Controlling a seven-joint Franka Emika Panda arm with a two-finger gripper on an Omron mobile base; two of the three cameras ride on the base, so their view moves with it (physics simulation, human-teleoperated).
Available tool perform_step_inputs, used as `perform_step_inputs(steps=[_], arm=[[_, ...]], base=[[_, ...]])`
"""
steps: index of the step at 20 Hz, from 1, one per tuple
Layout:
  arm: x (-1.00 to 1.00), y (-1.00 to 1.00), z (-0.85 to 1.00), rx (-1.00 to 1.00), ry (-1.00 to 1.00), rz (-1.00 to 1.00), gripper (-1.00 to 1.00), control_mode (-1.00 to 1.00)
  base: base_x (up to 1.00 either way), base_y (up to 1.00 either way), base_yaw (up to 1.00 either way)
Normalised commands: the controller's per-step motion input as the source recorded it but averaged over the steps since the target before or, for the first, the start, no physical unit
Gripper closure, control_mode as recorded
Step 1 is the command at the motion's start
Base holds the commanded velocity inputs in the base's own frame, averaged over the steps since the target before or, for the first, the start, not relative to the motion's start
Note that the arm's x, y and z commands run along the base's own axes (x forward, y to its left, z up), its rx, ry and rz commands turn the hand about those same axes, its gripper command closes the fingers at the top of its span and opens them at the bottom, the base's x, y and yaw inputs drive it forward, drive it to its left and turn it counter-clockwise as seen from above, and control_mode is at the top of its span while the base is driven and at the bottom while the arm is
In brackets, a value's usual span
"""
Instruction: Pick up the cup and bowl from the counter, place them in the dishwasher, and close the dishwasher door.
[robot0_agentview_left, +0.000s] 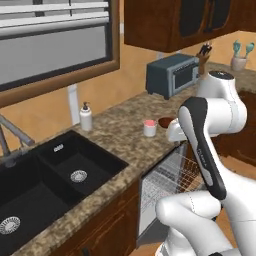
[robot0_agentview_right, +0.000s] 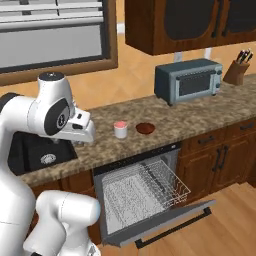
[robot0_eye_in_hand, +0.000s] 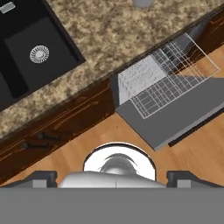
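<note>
1. The cup (robot0_agentview_right: 120, 129) stands upright on the counter (robot0_agentview_right: 210, 112), just above the open dishwasher (robot0_agentview_right: 142, 192). The bowl (robot0_agentview_right: 145, 128) lies just beside it, apart from it, on the side toward the toaster oven (robot0_agentview_right: 188, 80).
2. The gripper (robot0_agentview_right: 80, 141) hangs over the floor in front of the counter, well short of the cup. Its fingers are spread wide and hold nothing.
3. The cup looks small, stiff and light, probably ceramic, so likely slick and breakable. I would pinch it across its sides, about halfway up, with the jaws level.
4. The bowl is glossy and shallow, so its curved outside gives little to grip. Taking its rim between the fingers, one inside and one outside, seems the safer hold.
5. The dishwasher door (robot0_agentview_right: 165, 220) lies folded down and the rack (robot0_agentview_right: 150, 187) is pulled out, ready to take both.
</note>
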Motion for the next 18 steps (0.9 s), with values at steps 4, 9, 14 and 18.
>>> perform_step_inputs(steps=[4, 9, 14, 18], arm=[[0.00, 0.00, 0.00, 0.00, 0.00, 0.00, -1.00, 1.00], [0.00, 0.00, 0.00, 0.00, 0.00, 0.00, -1.00, 1.00], [0.00, 0.00, 0.00, 0.00, 0.00, 0.00, -1.00, 1.00], [0.00, 0.00, 0.00, 0.00, 0.00, 0.00, -1.00, 1.00]], base=[[0.23, 0.52, -0.68], [0.24, 0.79, -0.38], [-0.29, 0.04, -0.15], [-0.23, 0.20, -0.23]])
